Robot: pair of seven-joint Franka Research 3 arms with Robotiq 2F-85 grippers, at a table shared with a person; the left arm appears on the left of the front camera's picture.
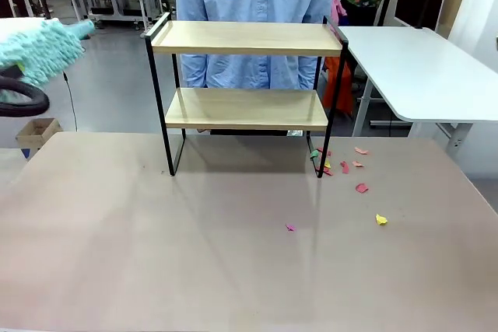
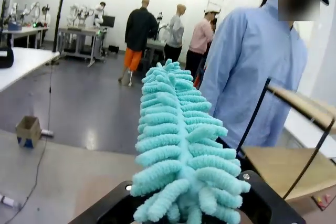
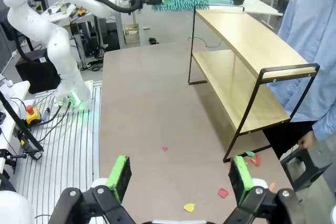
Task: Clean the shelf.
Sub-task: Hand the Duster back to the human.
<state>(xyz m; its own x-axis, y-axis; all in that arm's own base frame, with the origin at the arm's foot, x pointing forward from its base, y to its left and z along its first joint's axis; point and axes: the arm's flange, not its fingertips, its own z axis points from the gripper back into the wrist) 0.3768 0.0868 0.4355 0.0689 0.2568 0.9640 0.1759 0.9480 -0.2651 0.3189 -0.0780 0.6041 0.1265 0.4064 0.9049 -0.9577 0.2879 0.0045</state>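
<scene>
Light-wood two-tier shelf [image 1: 246, 108], thin black frame

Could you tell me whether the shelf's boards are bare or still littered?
Bare: both boards of the shelf show plain wood; paper scraps lie on the table.

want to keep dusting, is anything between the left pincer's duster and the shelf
Nothing visible. The left pincer holds the teal duster in open air beside the shelf, near its top board's left end, with both boards bare.
</scene>
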